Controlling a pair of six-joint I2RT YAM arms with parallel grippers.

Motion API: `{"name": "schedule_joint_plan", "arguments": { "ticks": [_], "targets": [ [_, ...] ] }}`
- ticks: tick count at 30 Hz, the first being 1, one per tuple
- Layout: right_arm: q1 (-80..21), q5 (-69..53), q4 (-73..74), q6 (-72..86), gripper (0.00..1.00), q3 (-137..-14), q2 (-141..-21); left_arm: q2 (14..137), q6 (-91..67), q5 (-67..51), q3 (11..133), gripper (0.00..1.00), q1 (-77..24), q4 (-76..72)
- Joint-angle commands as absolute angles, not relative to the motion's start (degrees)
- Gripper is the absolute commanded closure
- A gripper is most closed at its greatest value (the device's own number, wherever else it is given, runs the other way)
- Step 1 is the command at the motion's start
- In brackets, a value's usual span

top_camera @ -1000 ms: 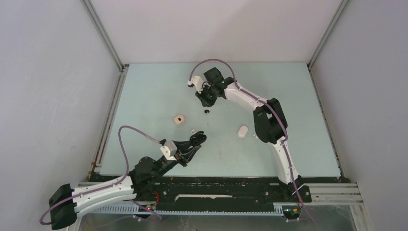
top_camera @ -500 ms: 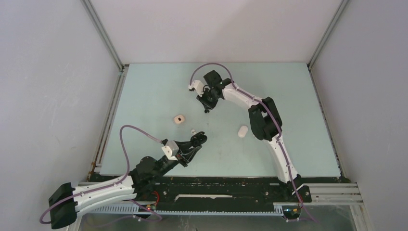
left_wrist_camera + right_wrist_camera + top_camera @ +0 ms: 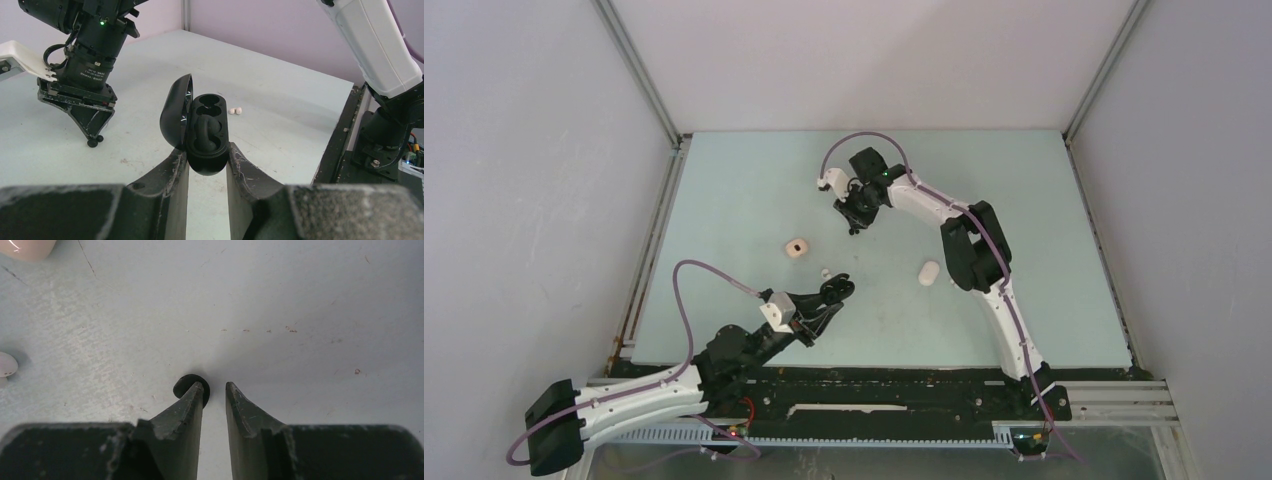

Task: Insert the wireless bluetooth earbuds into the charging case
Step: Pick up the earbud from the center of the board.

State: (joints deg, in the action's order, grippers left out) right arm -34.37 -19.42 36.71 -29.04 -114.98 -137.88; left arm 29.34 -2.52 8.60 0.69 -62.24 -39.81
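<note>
The small round black plastic earbud [image 3: 186,385] was seen on the pale table [image 3: 300,300], near the centre, just outside one fingertip of the right gripper [image 3: 215,386] rather than in its gap. Those jaws were parted only narrowly and nothing was held. The open black pill-shaped charging case [image 3: 207,125] was clamped in the left gripper [image 3: 206,152], well apart on the near side.

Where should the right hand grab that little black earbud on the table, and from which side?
Pinch the black earbud across its rounded body, coming straight down from above: it is tiny and lies low on the table. In the right wrist view it sits beside one fingertip, outside the gap, so the right hand probably needs a sideways shift first.
</note>
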Motion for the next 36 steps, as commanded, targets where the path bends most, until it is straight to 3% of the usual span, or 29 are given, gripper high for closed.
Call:
{"name": "schedule_joint_plan", "arguments": {
  "ticks": [1,12,24,26,36],
  "targets": [
    [-34.45,-21.59,37.53,-30.74,0.73,-112.73,-135.87,29.36,-1.71,8.17,-6.59,1.0,-62.4,-42.89],
    [-34.28,-26.61,38.82,-32.99,0.77,-109.25,-133.31,29.98,-1.63,7.9,-6.42,1.0,-62.4,-42.96],
    [-34.06,-29.91,41.61,-33.66,1.0,-109.15,-131.52,29.94,-1.66,7.67,-6.26,1.0,-62.4,-42.8],
    [-34.07,-30.48,41.79,-33.43,1.0,-108.36,-130.34,29.97,-1.67,7.69,-6.28,1.0,-62.4,-42.74],
    [-33.97,-27.93,28.36,-28.6,1.0,-86.18,-109.41,29.02,-1.89,8.08,-6.41,1.0,-62.4,-42.45]
  ]
}}
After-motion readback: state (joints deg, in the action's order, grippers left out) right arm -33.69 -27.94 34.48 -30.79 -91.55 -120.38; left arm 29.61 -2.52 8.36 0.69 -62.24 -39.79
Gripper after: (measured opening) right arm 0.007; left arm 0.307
